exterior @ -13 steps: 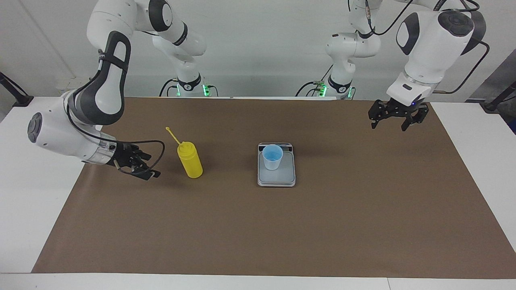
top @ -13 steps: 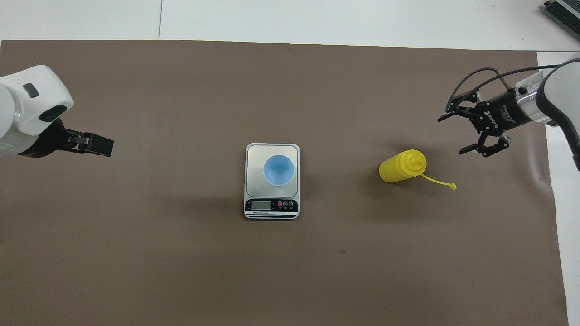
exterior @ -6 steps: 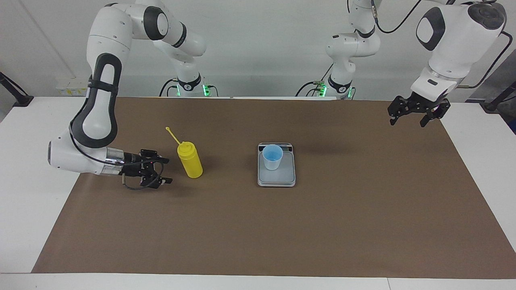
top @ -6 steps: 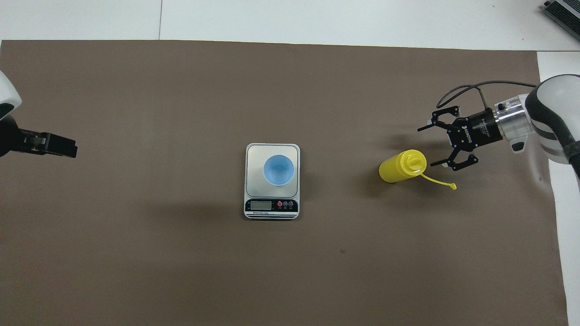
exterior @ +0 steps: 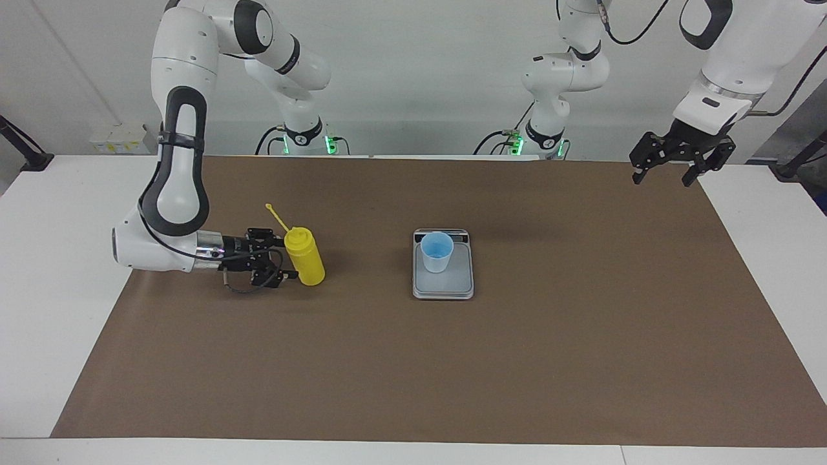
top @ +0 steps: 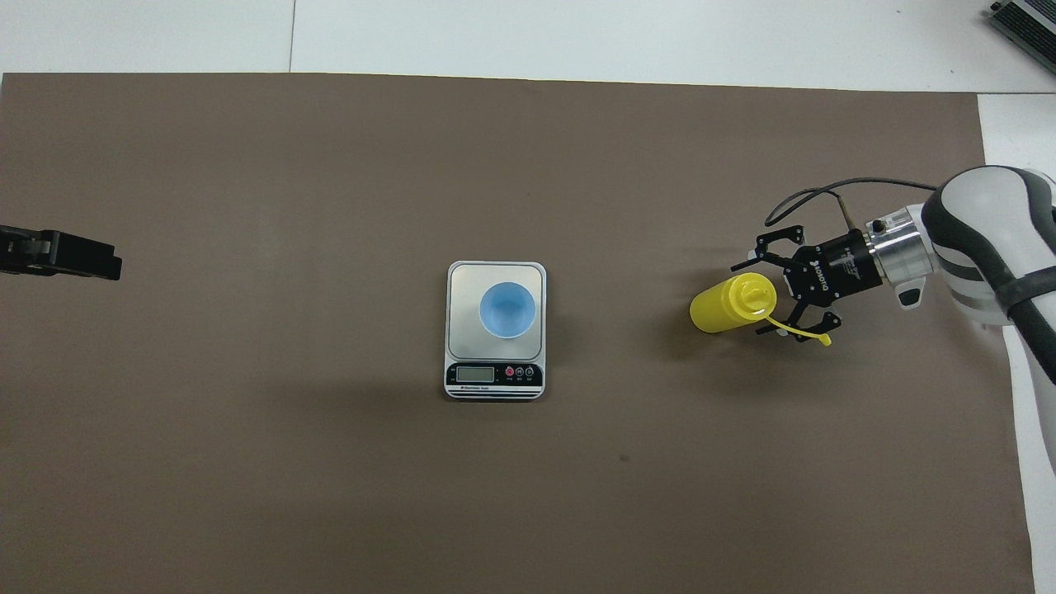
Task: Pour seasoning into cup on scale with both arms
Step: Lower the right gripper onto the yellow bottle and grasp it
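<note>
1. A brown mat (exterior: 413,361) covered most of a white table (exterior: 39,310); a pale wall rose at the robots' end.
2. The scale (exterior: 443,284) lay near the middle of the mat, its display strip on the edge nearer the robots.
3. The cup (exterior: 437,251) stood upright on the scale's plate, near the middle. In the overhead view its inside (top: 507,309) showed only plain blue; whether it held anything could not be told.
4. The bottle (exterior: 305,256) stood upright on the mat toward the right arm's end of the table, well apart from the scale. Its strap (exterior: 278,216) stuck out from the cap, slanting toward the robots and the right arm's end. Its contents could not be seen through the yellow wall.
5. The right gripper (exterior: 284,260) lay low and slanted downward beside the bottle, fingers spread wide, one on each side of the bottle's body; in the overhead view (top: 763,293) the tips reached the bottle's edge, but no squeeze could be made out.
6. The left gripper (exterior: 672,166) hung high over the mat's edge at the left arm's end, fingers apart and pointing down, holding nothing. This arm waited.
</note>
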Available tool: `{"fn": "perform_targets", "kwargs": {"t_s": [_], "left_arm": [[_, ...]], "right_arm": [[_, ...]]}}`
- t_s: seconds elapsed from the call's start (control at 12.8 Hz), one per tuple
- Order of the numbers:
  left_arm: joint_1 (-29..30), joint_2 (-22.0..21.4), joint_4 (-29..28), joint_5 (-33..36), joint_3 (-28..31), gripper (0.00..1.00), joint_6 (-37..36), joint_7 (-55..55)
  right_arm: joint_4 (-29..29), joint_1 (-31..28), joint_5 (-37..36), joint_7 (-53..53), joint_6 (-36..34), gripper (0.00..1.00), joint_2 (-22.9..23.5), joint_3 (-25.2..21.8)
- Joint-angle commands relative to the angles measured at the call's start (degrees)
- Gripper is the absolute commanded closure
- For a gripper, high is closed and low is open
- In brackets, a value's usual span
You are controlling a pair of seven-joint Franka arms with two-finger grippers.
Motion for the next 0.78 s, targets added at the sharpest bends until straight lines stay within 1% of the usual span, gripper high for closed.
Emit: {"fn": "perform_targets", "kwargs": {"t_s": [0.0, 0.08, 0.16, 0.23, 0.31, 0.54, 0.62, 0.7], "left_arm": [[0.8, -0.1, 0.3, -0.9, -0.8, 0.00, -2.2, -1.1], [2.5, -0.2, 0.1, -0.9, -1.2, 0.00, -2.0, -0.9], [4.7, -0.4, -0.4, -0.9, -3.6, 0.00, -1.9, -0.9], [5.7, -0.4, -0.5, -0.9, -4.8, 0.00, -2.1, -0.9], [5.6, -0.4, -0.5, -0.9, -4.9, 0.00, -2.2, -0.9], [3.5, -0.5, -0.5, -0.9, -4.4, 0.00, -3.1, -1.1], [3.5, -0.6, -0.5, -0.9, -4.4, 0.00, -3.2, -1.1], [3.6, -0.7, -0.8, -0.9, -4.4, 0.00, -2.6, -0.9]], "right_arm": [[-4.1, 2.7, 1.6, -0.8, 3.7, 0.00, -2.2, 0.2], [-4.7, 3.2, 1.3, -1.0, 4.2, 0.00, -2.5, 0.2], [-4.8, 3.6, 1.1, -1.6, 4.1, 0.24, -2.6, 0.2], [-4.6, 3.6, 1.1, -1.9, 4.1, 0.88, -3.0, 0.2], [-4.5, 3.8, 1.3, -1.1, 4.6, 1.00, -4.0, 0.2], [-4.3, 4.1, 1.2, 4.2, 9.2, 1.00, -6.9, 0.2], [-4.2, 6.5, 0.9, 7.0, 11.6, 1.00, -8.0, 0.1], [-4.2, 9.5, 0.5, 10.3, 15.7, 1.00, -8.8, -0.1]]}}
